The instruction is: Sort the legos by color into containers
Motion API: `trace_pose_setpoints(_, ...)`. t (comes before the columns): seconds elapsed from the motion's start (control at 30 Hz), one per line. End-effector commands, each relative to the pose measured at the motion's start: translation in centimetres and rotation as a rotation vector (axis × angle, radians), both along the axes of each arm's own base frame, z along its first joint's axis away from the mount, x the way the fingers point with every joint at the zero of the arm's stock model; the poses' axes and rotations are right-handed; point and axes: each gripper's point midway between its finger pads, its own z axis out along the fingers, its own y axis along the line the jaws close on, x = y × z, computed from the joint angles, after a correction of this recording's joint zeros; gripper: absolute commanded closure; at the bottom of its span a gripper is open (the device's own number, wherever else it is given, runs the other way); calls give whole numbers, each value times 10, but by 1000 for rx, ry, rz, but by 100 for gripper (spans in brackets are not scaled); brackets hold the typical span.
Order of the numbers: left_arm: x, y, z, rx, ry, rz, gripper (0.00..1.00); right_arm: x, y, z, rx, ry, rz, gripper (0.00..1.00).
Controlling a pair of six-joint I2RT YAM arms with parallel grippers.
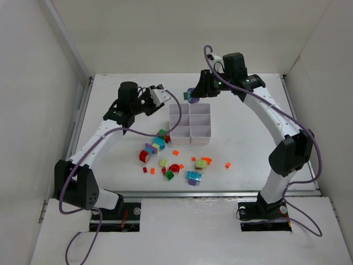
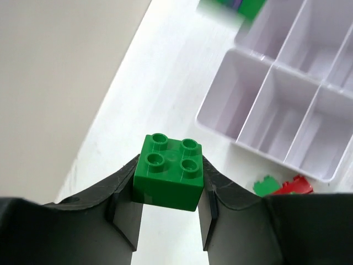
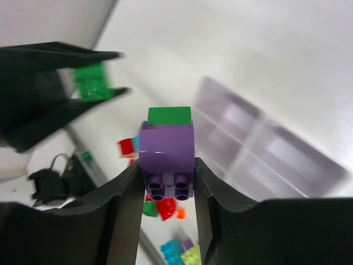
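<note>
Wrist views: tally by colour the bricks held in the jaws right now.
Purple: 1, the purple brick
Green: 2, the green brick in the left wrist view and the green piece joined to the purple brick
Total: 3

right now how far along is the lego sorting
Nothing is sorted yet: every visible compartment of the tray looks empty. In hand, the left gripper grips a green brick and the right gripper a purple brick with a green piece on it. The loose legos scattered in front of the tray are all left.
</note>
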Motion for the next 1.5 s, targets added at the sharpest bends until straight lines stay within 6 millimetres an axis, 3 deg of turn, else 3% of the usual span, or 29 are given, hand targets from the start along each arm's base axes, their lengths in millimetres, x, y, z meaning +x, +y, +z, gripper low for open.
trace_pose_setpoints(0.0,-3,12,2,-62,81,32,100,10,-41,12,-90,-79,-125,100)
trace_pose_setpoints(0.27,-17,18,-11,-73,115,55,100,-7,-54,-10,-213,-84,-38,100)
trace_pose_setpoints(0.33,-19,16,-5,-89,106,47,100,-11,-56,-9,-220,-85,-32,100)
trace_pose_setpoints(0.47,-22,17,-5,-110,123,48,100,-10,-81,-14,-361,-163,-106,100)
trace_pose_setpoints(0.53,-30,17,-3,-127,133,16,100,-19,-84,-18,-410,-188,-88,100)
trace_pose_setpoints(0.63,-47,10,4,-176,151,-123,100,-33,-74,-17,-394,-210,-34,100)
trace_pose_setpoints(0.67,-67,2,10,-206,158,-236,100,-33,-75,-16,-397,-227,-29,100)
trace_pose_setpoints(0.73,-80,4,12,-191,108,-357,100,-34,-79,-21,-425,-247,-45,100)
trace_pose_setpoints(0.77,-98,-2,7,-214,141,-446,100,-32,-78,-16,-433,-281,-49,100)
trace_pose_setpoints(0.83,-102,-2,8,-222,133,-475,100,-34,-84,-16,-449,-285,-69,100)
trace_pose_setpoints(0.93,-85,-8,-13,-222,219,-406,100,-36,-89,-12,-455,-302,-90,100)
trace_pose_setpoints(1.03,-49,-18,-27,-49,126,-217,100,-39,-94,-18,-471,-299,-104,100)
trace_pose_setpoints(1.13,-31,-18,-37,43,47,-128,100,-40,-98,-23,-484,-296,-114,100)
trace_pose_setpoints(1.2,-29,-27,-30,67,25,-161,100,-42,-99,-32,-494,-278,-108,100)
trace_pose_setpoints(1.3,-41,-44,-34,66,95,-237,99,-41,-100,-32,-495,-273,-120,100)
trace_pose_setpoints(1.4,-63,-59,-58,85,209,-289,92,-42,-104,-33,-507,-275,-134,100)
trace_pose_setpoints(1.47,-67,-62,-75,75,302,-235,92,-44,-105,-33,-507,-275,-134,100)
